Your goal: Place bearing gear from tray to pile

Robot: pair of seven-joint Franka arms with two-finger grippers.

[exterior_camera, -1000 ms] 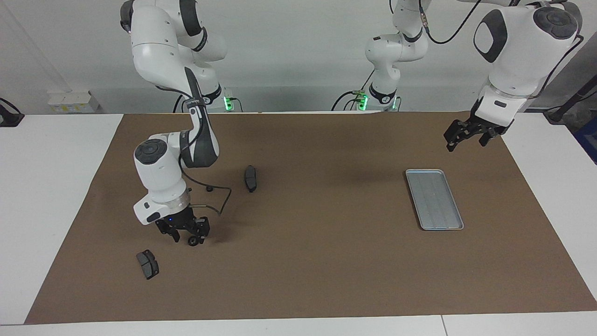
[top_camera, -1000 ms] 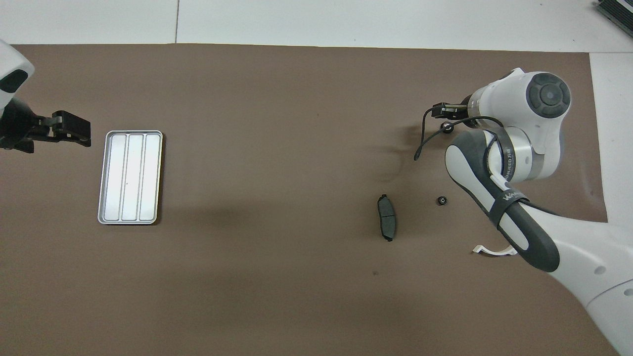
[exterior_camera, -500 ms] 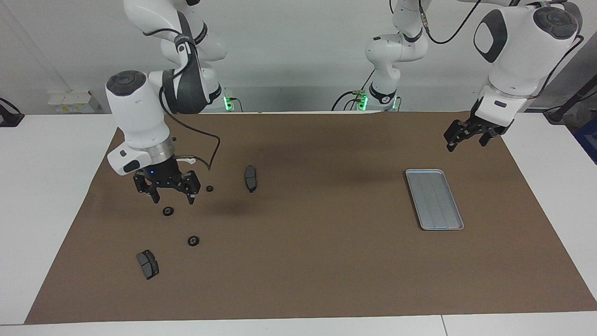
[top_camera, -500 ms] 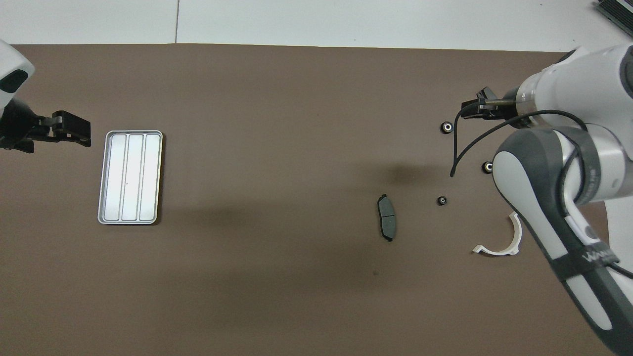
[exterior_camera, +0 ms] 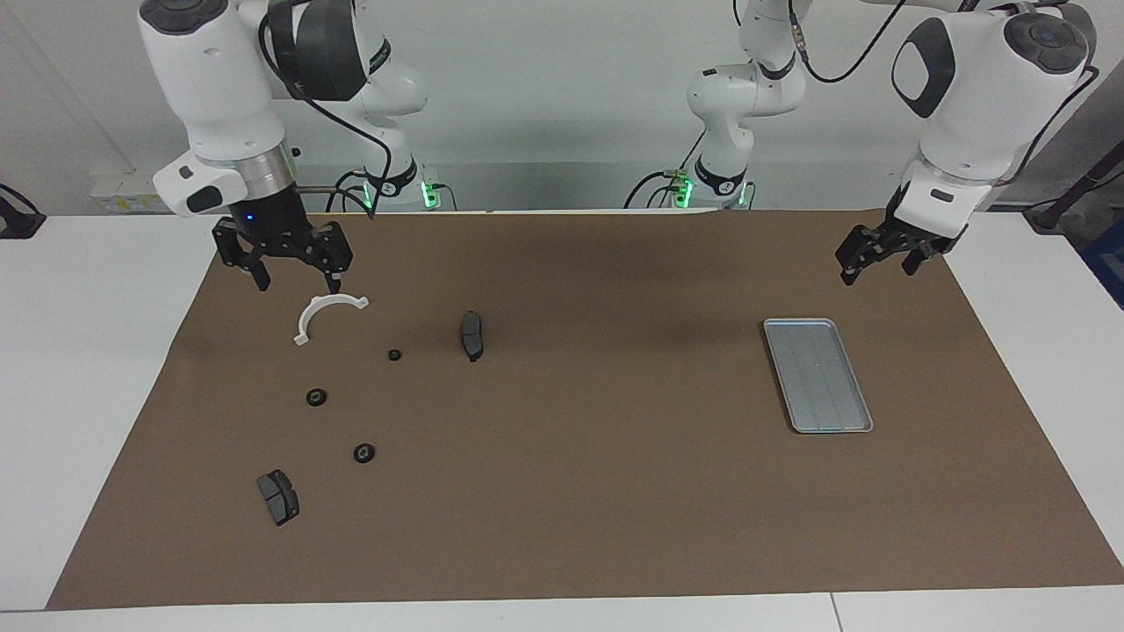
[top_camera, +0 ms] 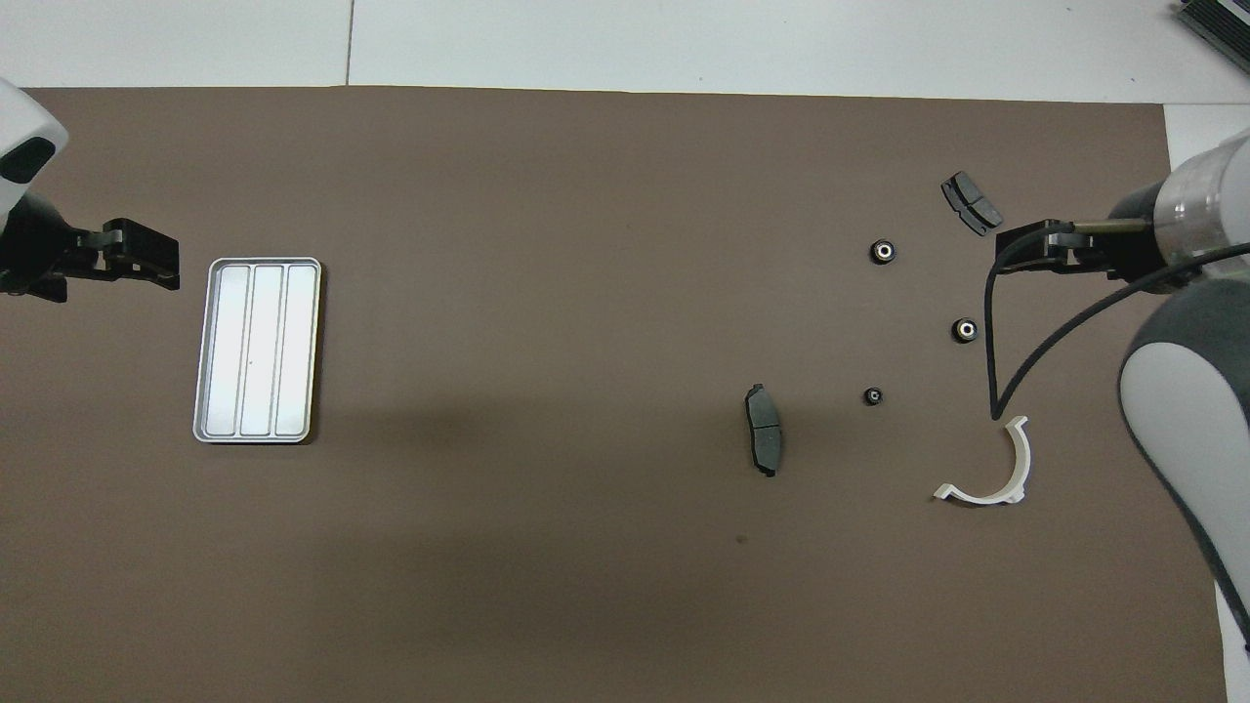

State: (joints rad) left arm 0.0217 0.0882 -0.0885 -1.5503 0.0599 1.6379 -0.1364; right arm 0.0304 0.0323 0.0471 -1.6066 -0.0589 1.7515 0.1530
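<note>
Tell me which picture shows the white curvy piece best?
The overhead view: the white curved bracket lies in the open there, and you see its whole arc from above. The facing view also shows it whole, but slantwise, just below the right end effector, so its curve looks flatter.

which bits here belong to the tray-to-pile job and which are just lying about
Job:
tray, holding nothing
three bearing gears
pile: white half-ring bracket, two brake pads
right gripper, raised over the table

Lying about:
brown mat
left gripper, waiting near the tray
</note>
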